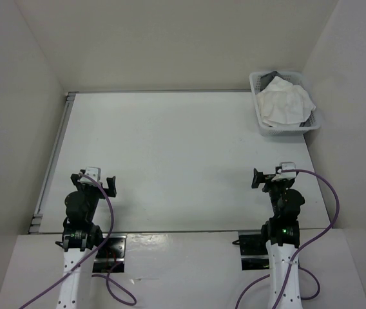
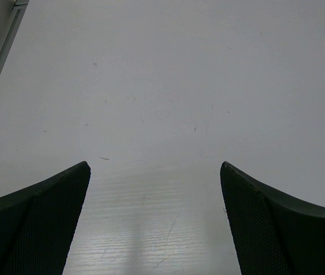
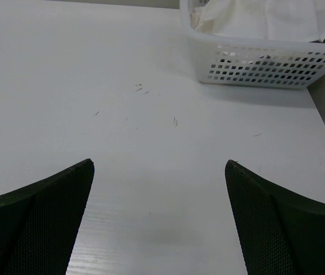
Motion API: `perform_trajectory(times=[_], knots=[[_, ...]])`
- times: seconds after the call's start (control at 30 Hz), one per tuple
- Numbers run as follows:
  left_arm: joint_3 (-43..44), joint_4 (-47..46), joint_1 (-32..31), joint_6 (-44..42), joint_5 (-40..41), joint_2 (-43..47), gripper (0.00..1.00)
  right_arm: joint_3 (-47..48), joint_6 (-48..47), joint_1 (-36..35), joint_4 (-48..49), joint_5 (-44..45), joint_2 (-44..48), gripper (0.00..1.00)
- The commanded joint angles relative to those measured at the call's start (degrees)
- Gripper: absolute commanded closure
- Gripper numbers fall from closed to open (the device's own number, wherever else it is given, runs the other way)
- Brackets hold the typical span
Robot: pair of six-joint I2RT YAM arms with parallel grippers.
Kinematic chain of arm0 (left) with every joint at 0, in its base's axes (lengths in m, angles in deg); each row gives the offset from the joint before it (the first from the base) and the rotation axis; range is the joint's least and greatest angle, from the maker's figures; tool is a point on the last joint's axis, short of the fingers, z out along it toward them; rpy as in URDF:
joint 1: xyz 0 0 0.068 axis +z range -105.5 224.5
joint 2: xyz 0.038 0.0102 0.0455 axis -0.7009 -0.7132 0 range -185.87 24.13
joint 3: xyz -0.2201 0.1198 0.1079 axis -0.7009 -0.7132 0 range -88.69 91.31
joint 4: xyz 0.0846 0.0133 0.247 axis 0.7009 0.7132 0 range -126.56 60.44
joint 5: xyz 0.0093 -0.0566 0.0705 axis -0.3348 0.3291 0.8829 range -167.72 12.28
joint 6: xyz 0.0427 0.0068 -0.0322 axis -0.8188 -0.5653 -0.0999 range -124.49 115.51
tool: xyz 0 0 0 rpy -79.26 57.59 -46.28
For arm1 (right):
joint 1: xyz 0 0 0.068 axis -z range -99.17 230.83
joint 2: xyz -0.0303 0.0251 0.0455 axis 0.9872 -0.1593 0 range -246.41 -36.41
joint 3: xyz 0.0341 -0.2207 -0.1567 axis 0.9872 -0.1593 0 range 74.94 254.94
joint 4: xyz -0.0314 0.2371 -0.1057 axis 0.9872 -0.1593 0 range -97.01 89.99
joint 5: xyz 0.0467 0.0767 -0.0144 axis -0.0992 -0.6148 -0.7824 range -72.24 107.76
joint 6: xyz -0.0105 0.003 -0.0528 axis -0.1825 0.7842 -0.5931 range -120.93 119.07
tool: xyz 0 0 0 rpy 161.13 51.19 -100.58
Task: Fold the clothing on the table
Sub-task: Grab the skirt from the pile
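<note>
Two grippers are mine, and both stand with the fingers spread wide and nothing between them. My left gripper (image 1: pixel 96 180) hovers near the near left corner of the table (image 1: pixel 183 148), and my right gripper (image 1: pixel 274 179) hovers near the near right corner. In each wrist view I count two dark, mesh-textured fingers, one at either side, with bare tabletop showing in the gap: left gripper (image 2: pixel 154 166), right gripper (image 3: pixel 158 163).

One piece of white clothing (image 1: pixel 285 103) lies crumpled inside the one white mesh basket (image 1: pixel 286 131), which sits at the far right corner of the table. From my right wrist the clothing (image 3: pixel 265 20) bulges above the rim of the basket (image 3: pixel 265 63). One dark grey garment (image 1: pixel 274 73) peeks out beneath it at the basket's far end; I cannot tell how much of it lies underneath.

One metal rail (image 1: pixel 51 161) runs along the table's left edge, also seen from my left wrist (image 2: pixel 2 51). Two purple cables (image 1: pixel 109 206) loop back from my wrists, one per arm.

The tabletop is white and smooth, with a few faint scuffs and specks. Plain pale walls close it in on the left, far and right sides.
</note>
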Motion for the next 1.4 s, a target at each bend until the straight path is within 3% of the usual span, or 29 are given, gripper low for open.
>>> perform_trajectory(times=[0.0,0.53,0.6,0.63,0.7,0.8,0.9,1.0,1.1,1.17,1.2,1.37], knots=[[-2.48,-0.94,-0.19,-0.98,0.27,7.88,0.0,-2.35,-0.1,-0.36,0.54,0.31,4.8,0.01],[-2.48,-0.94,-0.19,-0.98,0.27,7.88,0.0,-2.35,-0.1,-0.36,0.54,0.31,4.8,0.01],[-2.48,-0.94,-0.19,-0.46,0.27,7.88,0.0,-1.65,-1.68,-0.36,1.06,-4.31,4.8,0.01],[-1.87,-0.94,-0.19,-0.45,0.79,7.88,0.0,-0.08,-2.9,-0.36,1.06,-6.0,4.8,0.01],[0.58,-0.94,-0.19,-4.11,-5.49,7.88,0.0,3.34,-1.17,-0.36,1.59,-6.72,4.8,0.01],[6.91,-3.92,-0.19,-2.3,-5.53,7.88,0.0,8.17,0.33,-0.36,2.21,-1.92,4.8,0.01],[12.17,-8.32,-0.19,-10.78,-5.01,4.99,0.0,14.05,1.3,-0.36,2.82,0.57,1.04,0.01],[17.27,-11.4,-0.19,-17.57,-2.2,-6.94,0.0,22.13,2.09,-0.36,2.3,1.19,-11.34,0.01],[27.99,-11.4,-0.19,-23.29,1.14,-29.12,0.0,31.7,2.09,-0.36,1.6,2.41,-26.24,0.01],[37.13,-11.4,-0.19,-22.61,8.83,-38.05,0.0,39.78,2.62,-0.36,0.54,3.12,-36.96,0.01],[40.73,-10.01,-0.19,-19.81,11.76,-46.71,0.0,42.71,2.1,0.25,-1.46,3.12,-40.52,0.01],[59.55,-1.76,-0.19,-13.75,25.57,-64.79,0.0,64.65,-0.55,0.26,-14.38,5.31,-60.65,0.01]])
